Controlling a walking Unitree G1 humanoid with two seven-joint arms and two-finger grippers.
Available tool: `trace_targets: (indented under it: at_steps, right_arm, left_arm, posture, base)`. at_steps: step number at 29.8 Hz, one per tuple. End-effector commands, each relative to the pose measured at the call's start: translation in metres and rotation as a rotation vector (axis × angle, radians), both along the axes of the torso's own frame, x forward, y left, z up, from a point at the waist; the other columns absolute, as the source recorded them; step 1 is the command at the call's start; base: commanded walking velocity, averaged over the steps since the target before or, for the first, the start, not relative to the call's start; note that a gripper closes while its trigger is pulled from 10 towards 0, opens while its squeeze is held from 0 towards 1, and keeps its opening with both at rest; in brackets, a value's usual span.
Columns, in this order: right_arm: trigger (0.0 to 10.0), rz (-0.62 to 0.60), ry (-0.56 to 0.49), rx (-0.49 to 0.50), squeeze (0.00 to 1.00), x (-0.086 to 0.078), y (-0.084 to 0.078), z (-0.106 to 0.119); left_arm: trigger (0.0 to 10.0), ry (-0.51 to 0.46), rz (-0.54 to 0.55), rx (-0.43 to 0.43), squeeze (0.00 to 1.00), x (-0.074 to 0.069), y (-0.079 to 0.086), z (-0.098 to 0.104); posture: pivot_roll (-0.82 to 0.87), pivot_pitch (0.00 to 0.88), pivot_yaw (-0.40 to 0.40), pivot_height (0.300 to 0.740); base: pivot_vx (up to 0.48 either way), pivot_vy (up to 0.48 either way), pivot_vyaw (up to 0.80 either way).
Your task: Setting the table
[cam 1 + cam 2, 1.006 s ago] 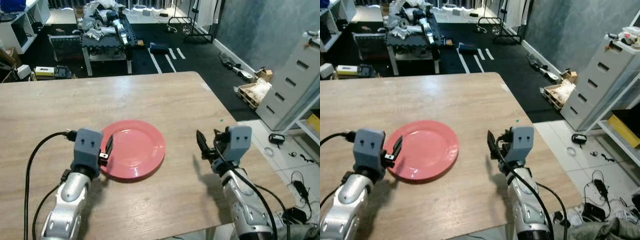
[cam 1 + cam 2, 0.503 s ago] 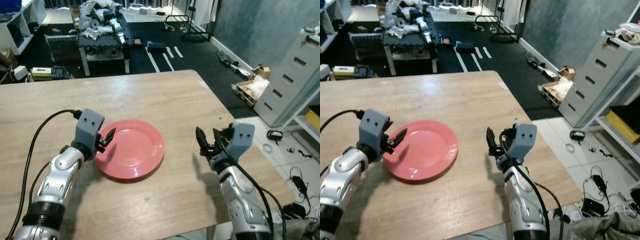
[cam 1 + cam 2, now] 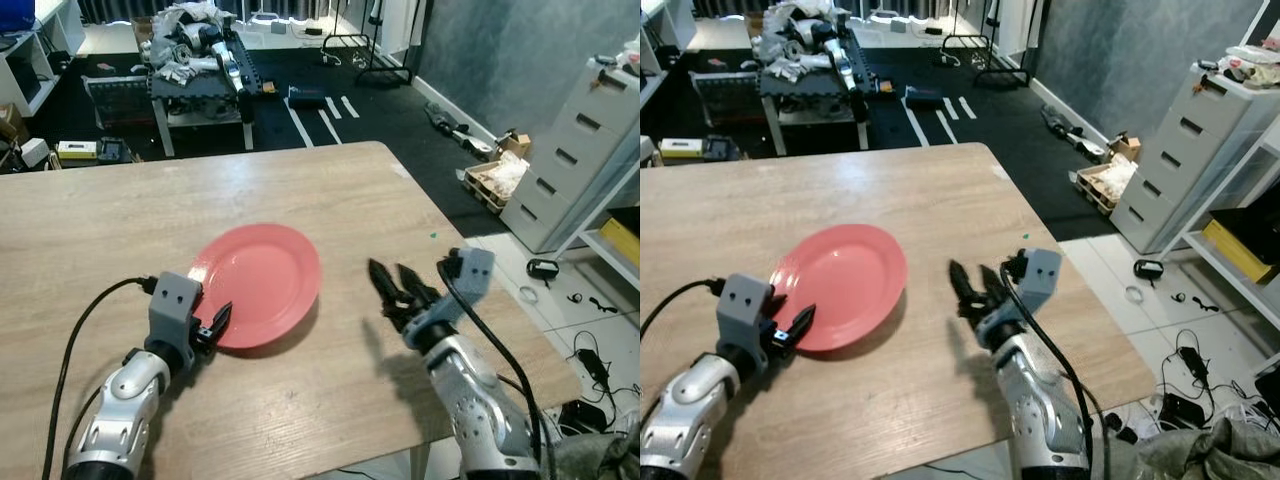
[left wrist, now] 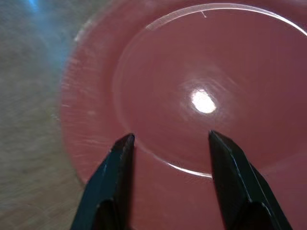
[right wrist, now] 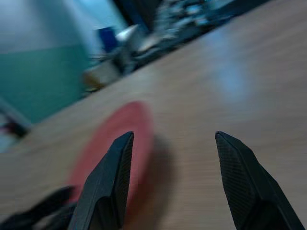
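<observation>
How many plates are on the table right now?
1. A red plate lies on the wooden table, near its front edge, with the open left gripper at its near rim.

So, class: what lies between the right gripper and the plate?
Nothing but bare table. In the left eye view the right gripper hovers open just right of the red plate, apart from it, with only wood and shadow in between.

A pale wood-grain table (image 3: 120, 210) is carrying a red plate (image 3: 262, 280), tilted with one side raised, nearer its front edge.
</observation>
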State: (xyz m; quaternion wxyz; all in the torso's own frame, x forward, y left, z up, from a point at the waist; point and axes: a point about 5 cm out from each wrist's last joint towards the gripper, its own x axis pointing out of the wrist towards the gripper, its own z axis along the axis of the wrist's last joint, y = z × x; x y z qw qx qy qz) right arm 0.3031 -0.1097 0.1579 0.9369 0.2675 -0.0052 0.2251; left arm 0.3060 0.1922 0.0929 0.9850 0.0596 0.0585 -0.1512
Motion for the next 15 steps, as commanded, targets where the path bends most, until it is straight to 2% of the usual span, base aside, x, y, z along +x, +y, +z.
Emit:
trace_targets:
  at_steps: [1,2,3,5,6,8,10,15]
  right_arm:
    - [10.0,0.069,0.009,0.032,0.00,-0.002,0.008,0.002]
    - [10.0,0.069,0.009,0.032,0.00,-0.002,0.008,0.002]
    - [10.0,0.130,0.024,0.042,0.00,-0.005,0.017,-0.001]
    - [10.0,0.189,0.092,-0.022,0.00,-0.005,0.032,-0.018]
    - [10.0,0.189,0.092,-0.022,0.00,-0.005,0.032,-0.018]
    - [10.0,0.176,0.196,-0.035,0.00,0.000,0.039,-0.038]
    - [10.0,0.135,0.251,-0.052,0.00,0.006,0.045,-0.051]
    - [10.0,0.090,0.262,-0.056,0.00,0.016,0.053,-0.054]
  left_arm:
    - [10.0,0.121,0.002,-0.012,0.00,-0.009,-0.002,-0.024]
    - [10.0,0.121,0.002,-0.012,0.00,-0.009,-0.002,-0.024]
    - [10.0,0.116,-0.008,-0.014,0.00,-0.008,-0.004,-0.022]
    - [10.0,0.121,-0.030,-0.025,0.00,-0.008,-0.009,-0.020]
    - [10.0,0.121,-0.030,-0.025,0.00,-0.008,-0.009,-0.020]
    - [10.0,0.149,-0.071,-0.036,0.00,-0.015,-0.015,-0.025]
    - [10.0,0.181,-0.106,-0.055,0.00,-0.024,-0.019,-0.030]
    - [10.0,0.216,-0.133,-0.096,0.00,-0.035,-0.022,-0.034]
  posture:
    - [-0.03,0.042,0.015,0.740]
    - [-0.03,0.042,0.015,0.740]
    - [-0.03,0.039,0.016,0.740]
    - [-0.03,0.039,0.019,0.740]
    - [-0.03,0.039,0.019,0.740]
    - [-0.02,0.040,0.020,0.740]
    - [-0.01,0.043,0.019,0.740]
    - [0.00,0.047,0.014,0.740]
  base:
    - [0.000,0.000,0.00]
    - [0.000,0.000,0.00]
    - [0.000,0.000,0.00]
    - [0.000,0.000,0.00]
    - [0.000,0.000,0.00]
    - [0.000,0.000,0.00]
    - [0.000,0.000,0.00]
    - [0.000,0.000,0.00]
